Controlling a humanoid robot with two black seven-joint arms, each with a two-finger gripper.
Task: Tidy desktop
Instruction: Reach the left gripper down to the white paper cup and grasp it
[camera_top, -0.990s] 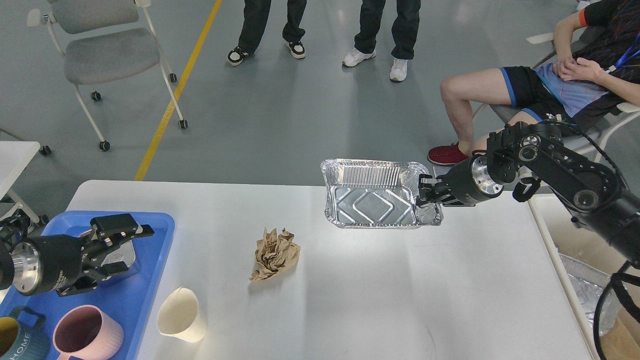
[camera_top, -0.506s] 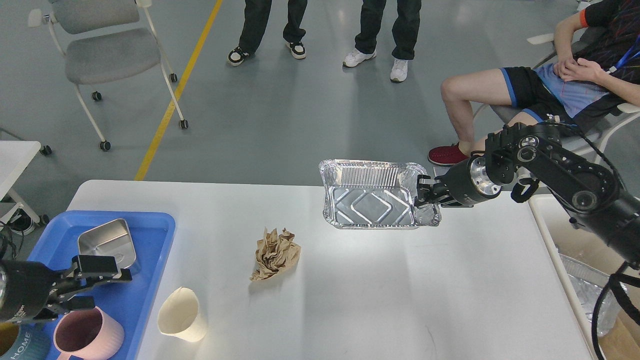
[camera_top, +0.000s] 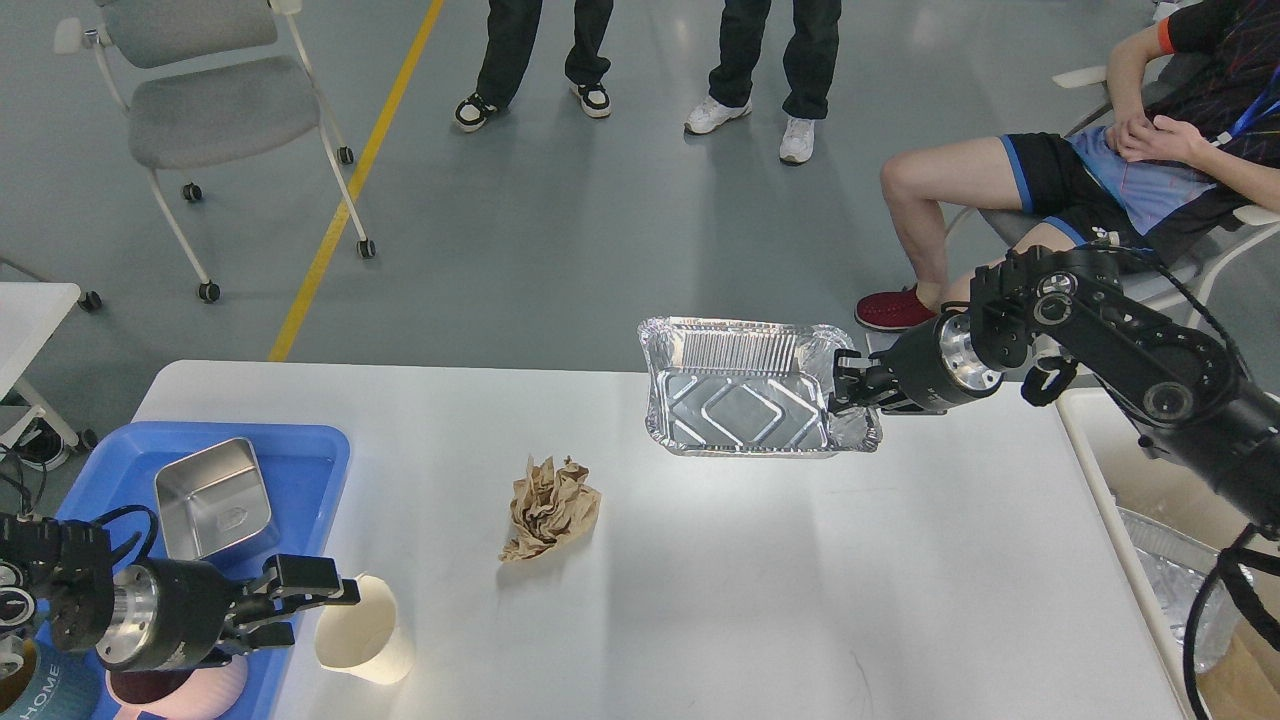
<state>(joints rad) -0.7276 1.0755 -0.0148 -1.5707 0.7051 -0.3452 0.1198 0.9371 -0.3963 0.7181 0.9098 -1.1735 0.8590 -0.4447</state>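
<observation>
Foil tray (camera_top: 745, 400) is held clamped at its right rim by the right tool (camera_top: 846, 385) above the desk (camera_top: 700, 600), awaiting disposal, while the left tool (camera_top: 305, 605), fingers apart, is poised beside the paper cup (camera_top: 365, 632).

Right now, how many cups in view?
3: a paper cup on the desktop by the left end effector; a pink mug and a teal mug on the blue tray, both partly hidden.

Right claw (camera_top: 842, 388) grips foil tray (camera_top: 745, 390) (desktop (camera_top: 700, 560) below).
</observation>
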